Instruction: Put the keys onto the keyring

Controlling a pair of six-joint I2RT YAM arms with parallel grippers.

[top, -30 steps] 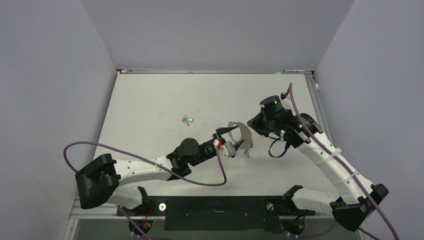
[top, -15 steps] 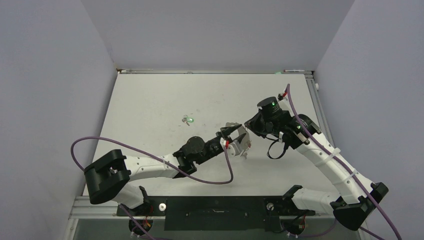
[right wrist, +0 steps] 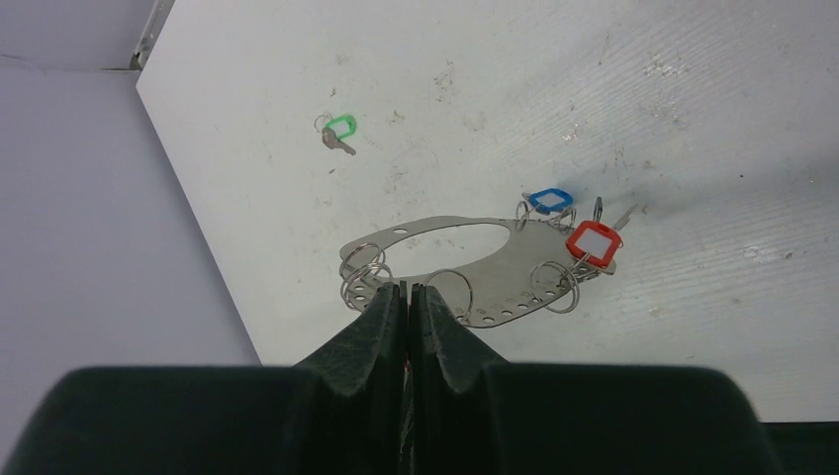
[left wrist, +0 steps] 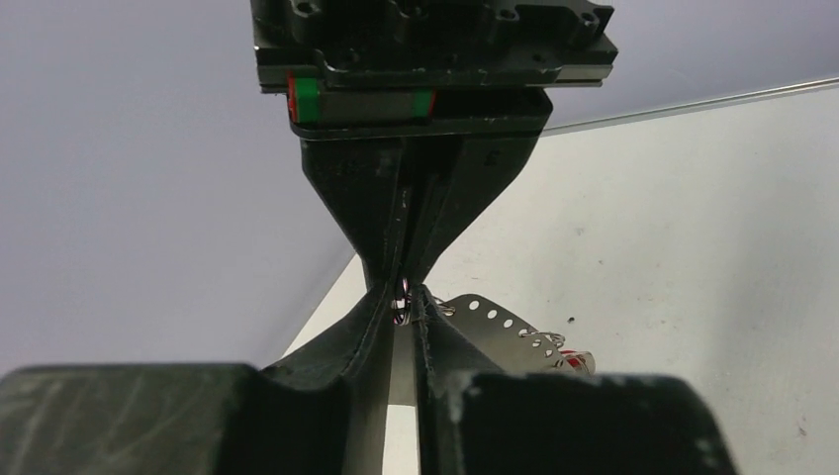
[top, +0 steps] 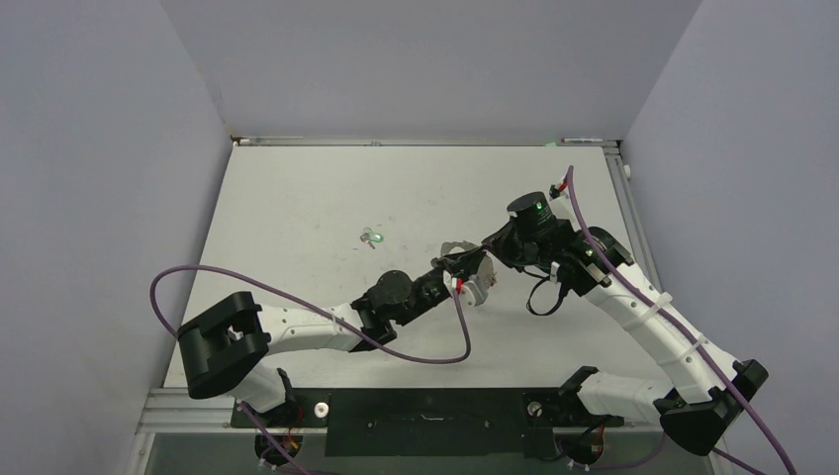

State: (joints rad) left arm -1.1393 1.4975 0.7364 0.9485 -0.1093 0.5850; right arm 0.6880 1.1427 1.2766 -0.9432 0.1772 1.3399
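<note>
The keyring [right wrist: 505,285] is a flat silver oval plate with holes and several split rings, held above the table. My right gripper [right wrist: 407,287] is shut on its near rim. The blue-tagged key [right wrist: 549,201] and red-tagged key [right wrist: 593,240] hang from rings on its right end. My left gripper [left wrist: 404,302] meets the right fingers [left wrist: 416,218] tip to tip, its jaws closed on a small split ring [left wrist: 402,307] at the plate's edge [left wrist: 495,322]. The green-tagged key [top: 372,237] lies alone on the table, left of both grippers [top: 463,263].
The white table [top: 297,198] is walled by grey panels on the left, back and right. A purple cable [top: 297,312] loops over the left arm near the front edge. A black rail [top: 425,406] runs along the near edge.
My left arm has reached right and forward to the keyring, and its jaws have closed from half open onto a split ring. The right gripper shifted slightly left with the keyring.
</note>
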